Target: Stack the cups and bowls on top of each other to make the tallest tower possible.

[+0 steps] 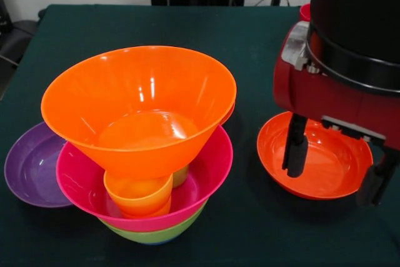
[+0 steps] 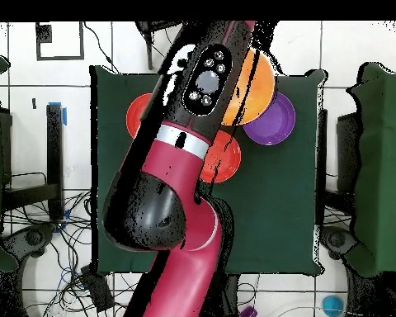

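Observation:
The tower stands front left: a blue bowl lowest, then a lime-green one, a magenta bowl (image 1: 209,170) in it, and a yellow-orange cup (image 1: 139,195) inside that. On the cup rests a big deep orange bowl (image 1: 137,101), (image 2: 257,82), tilted. To the right lies a shallow red-orange bowl (image 1: 319,167), (image 2: 137,115). My gripper (image 1: 335,164) is open high over it. One finger hangs above the bowl and the other stands just past its right rim. In the overhead view the arm hides the gripper.
A purple bowl (image 1: 28,167), (image 2: 271,120) lies against the tower's left side. A second red-orange bowl (image 2: 223,157) sits behind the tower, only its rim (image 1: 230,114) showing. A small red thing (image 1: 304,12) peeks out behind the arm.

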